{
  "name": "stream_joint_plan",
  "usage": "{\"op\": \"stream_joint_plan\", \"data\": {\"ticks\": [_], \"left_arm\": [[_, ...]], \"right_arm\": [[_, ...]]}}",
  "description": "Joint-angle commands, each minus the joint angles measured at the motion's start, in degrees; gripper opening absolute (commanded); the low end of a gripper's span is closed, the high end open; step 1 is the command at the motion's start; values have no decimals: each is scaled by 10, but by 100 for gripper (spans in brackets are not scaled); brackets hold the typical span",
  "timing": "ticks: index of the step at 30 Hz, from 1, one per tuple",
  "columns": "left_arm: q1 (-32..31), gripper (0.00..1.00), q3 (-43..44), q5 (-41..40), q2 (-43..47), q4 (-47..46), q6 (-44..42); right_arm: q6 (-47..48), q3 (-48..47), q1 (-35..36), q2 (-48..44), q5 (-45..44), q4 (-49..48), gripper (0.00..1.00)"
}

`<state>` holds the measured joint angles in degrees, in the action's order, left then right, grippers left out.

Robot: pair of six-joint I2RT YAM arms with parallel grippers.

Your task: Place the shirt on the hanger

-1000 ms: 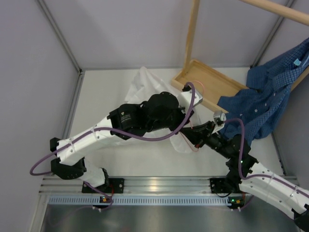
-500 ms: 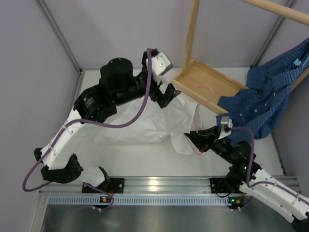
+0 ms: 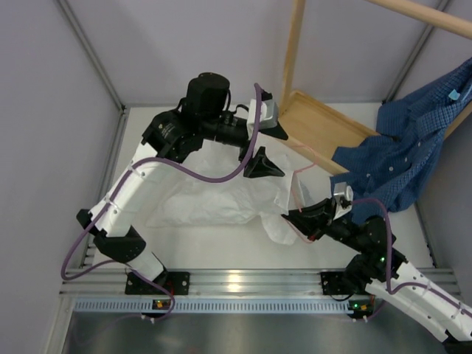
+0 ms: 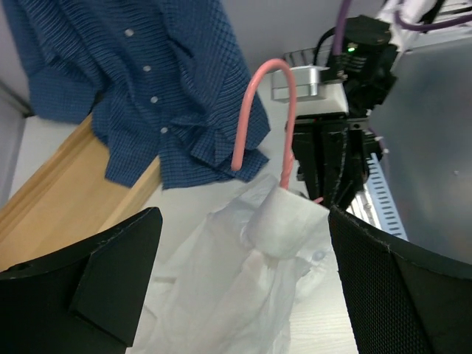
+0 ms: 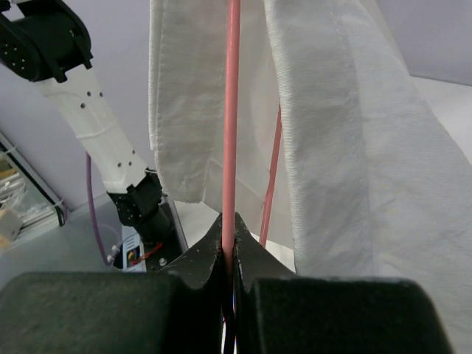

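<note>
White shirt (image 3: 214, 199) lies spread over the table (image 3: 221, 251), hem end to the left, collar end to the right. A second ago it sat bunched under the left arm; now it is drawn out flat leftward.

Left gripper (image 3: 264, 166): a second ago high over the cloth beside the hanger, jaws nearly closed. Now it is lifted clear, jaws wide apart, nothing between them. We read this as a release after a spreading pull.

The left wrist view shows the collar wrapped round the neck of the pink hanger (image 4: 267, 110), with the hook standing free above it. We judge the collar threaded. Whether both shoulders sit on the wire arms we cannot tell, as cloth hides them.

Right gripper (image 3: 301, 220): clamped on a hanger wire, cloth hanging on either side of it in its own view.

Orientation: the hook points away from the arm bases, toward the blue checked shirt (image 3: 398, 158) and the wooden rack (image 3: 293, 51). The shirt's long axis runs left to right across the table, roughly square to the hook's direction.
</note>
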<state>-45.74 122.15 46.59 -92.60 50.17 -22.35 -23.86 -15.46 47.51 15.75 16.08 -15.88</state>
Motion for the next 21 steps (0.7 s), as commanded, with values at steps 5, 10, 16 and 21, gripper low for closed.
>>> {"op": "stream_joint_plan", "data": {"ticks": [5,10,16,21], "left_arm": [[1,89,-58,137,26,25,-49],[1,78,-85,140,34,26,-52],[0,65,-99,172,35,26,-44],[-1,48,-120,194,50,26,-50]], "right_arm": [[24,-51,7,-17,54,8,0],[31,-69,7,6,110,10,0],[43,-77,7,10,128,12,0],[52,-94,8,24,142,16,0]]}}
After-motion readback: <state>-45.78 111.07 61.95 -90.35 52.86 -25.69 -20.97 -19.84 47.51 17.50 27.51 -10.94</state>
